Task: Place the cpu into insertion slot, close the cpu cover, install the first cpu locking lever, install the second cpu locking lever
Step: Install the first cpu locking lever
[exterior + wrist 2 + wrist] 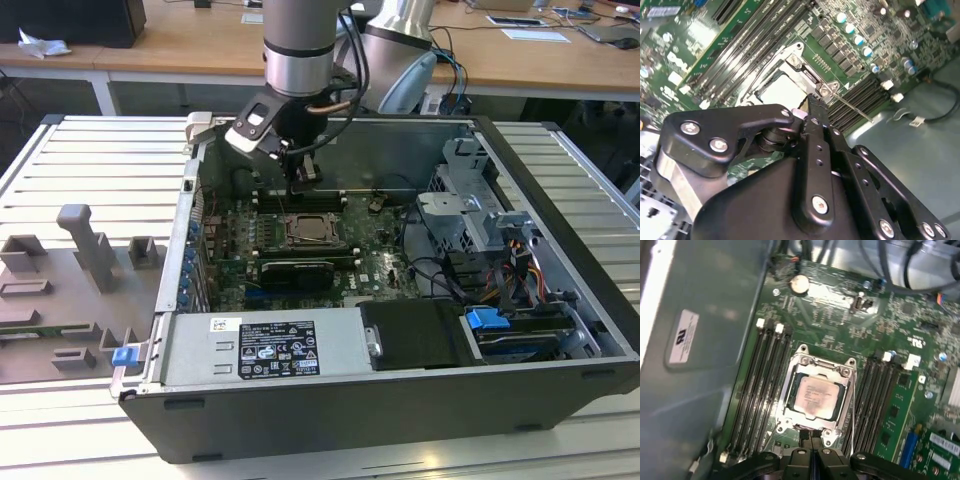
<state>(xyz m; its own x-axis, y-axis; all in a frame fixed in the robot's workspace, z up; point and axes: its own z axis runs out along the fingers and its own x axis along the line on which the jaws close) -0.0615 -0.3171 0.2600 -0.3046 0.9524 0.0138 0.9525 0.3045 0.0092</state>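
Black gripper (811,437) links crowd the near edge in the first wrist view, the fingers pressed together with nothing seen between them; the fingertips are hard to make out against the socket's edge; just beyond, the cpu (816,397) lies flat in the insertion slot (801,352), with the cpu cover (789,401) down around it; a thin lever (855,107) slants out over the memory slots (860,97), and I cannot tell whether it is latched; farther off, the open computer case (560,180) rests on a slatted metal table (90,160) beside grey fixtures (90,250); wooden desks (200,40) stand behind.
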